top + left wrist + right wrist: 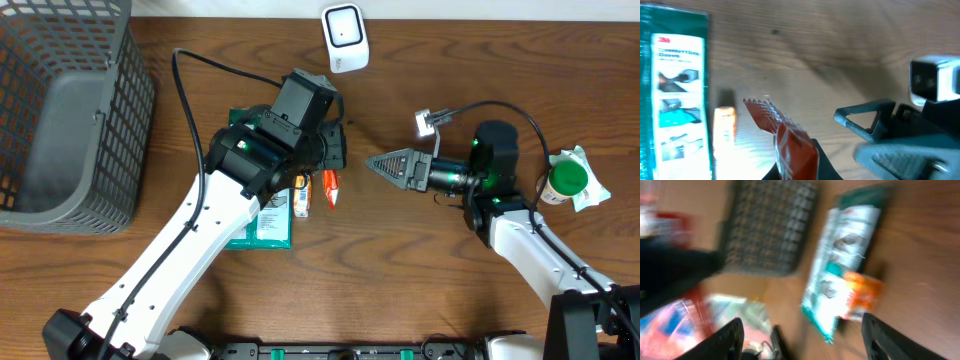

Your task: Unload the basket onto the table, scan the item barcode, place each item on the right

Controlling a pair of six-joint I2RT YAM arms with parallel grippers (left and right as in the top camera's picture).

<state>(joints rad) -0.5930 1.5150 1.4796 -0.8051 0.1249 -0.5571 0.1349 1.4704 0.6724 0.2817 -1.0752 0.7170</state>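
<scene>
Pinching a red sachet (331, 188), probably, left gripper (332, 174) hangs apart from basket (132, 125).

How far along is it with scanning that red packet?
Done: the left gripper is shut on the red packet. In hand: it holds it near the open, empty right gripper. Left: showing its barcode to the white scanner, standing apart at the far edge.

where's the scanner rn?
Overhead view: the scanner sits at the far edge of the table, about centre, beyond the red packet and well apart from it.
</scene>
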